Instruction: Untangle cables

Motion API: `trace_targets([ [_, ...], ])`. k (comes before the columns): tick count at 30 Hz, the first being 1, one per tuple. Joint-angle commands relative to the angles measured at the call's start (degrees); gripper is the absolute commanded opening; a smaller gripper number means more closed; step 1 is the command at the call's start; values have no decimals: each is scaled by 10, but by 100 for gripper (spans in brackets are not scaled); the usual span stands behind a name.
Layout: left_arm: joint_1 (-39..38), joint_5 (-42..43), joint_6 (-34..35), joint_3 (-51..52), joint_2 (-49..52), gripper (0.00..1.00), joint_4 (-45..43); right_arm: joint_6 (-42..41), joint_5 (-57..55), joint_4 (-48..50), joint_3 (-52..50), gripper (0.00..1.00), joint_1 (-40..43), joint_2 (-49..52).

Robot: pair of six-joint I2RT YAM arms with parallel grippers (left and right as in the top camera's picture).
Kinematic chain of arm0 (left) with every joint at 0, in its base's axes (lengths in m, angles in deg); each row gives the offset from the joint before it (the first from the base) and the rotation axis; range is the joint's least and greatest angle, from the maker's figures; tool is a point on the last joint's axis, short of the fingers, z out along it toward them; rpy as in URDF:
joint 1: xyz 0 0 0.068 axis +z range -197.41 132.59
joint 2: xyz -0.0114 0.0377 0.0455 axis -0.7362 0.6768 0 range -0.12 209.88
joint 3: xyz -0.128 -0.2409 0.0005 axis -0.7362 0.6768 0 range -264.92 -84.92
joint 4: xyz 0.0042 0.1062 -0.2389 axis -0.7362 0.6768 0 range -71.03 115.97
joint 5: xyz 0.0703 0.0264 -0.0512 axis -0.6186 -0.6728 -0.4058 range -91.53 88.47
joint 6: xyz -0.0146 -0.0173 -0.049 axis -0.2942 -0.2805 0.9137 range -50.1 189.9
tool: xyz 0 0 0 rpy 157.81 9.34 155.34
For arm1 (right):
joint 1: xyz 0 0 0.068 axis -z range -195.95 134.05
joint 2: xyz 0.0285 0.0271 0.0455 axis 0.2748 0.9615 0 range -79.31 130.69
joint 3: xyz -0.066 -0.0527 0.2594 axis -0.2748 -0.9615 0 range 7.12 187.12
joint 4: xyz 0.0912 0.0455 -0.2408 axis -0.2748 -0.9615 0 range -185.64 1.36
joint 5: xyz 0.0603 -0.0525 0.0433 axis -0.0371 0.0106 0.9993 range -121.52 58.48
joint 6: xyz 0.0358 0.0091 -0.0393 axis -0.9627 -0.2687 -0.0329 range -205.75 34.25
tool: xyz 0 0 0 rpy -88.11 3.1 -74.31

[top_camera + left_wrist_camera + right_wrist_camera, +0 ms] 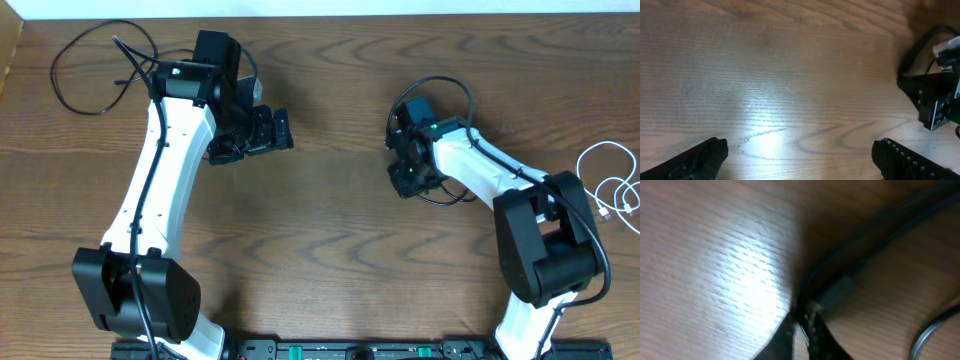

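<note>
One black cable (440, 80) loops around my right gripper (405, 170) right of the table's centre. In the right wrist view that gripper (801, 320) is shut on a thin strand of the black cable (875, 227), just below its dark end plug (836, 291). A second black cable (56, 75) lies in a loose loop at the far left, behind my left arm. The white cable (583, 165) lies coiled at the right edge. My left gripper (262, 132) (805, 160) hangs wide open over bare wood, holding nothing.
The right gripper's black body (932, 95) shows at the right edge of the left wrist view. Both arm bases stand at the table's front edge (330, 350). A grey strand of cable (932, 327) curves at the lower right of the right wrist view.
</note>
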Motion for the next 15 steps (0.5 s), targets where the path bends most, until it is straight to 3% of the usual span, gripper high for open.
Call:
trace_targets([
  [1, 1, -8, 3, 2, 3, 97, -1, -38, 11, -1, -18, 1, -19, 56],
  [8, 2, -8, 3, 2, 3, 98, -3, -111, 38, -23, 12, 1, -38, 24],
  [15, 1, -8, 3, 2, 3, 98, -3, -111, 179, -24, 77, 1, -34, -117],
])
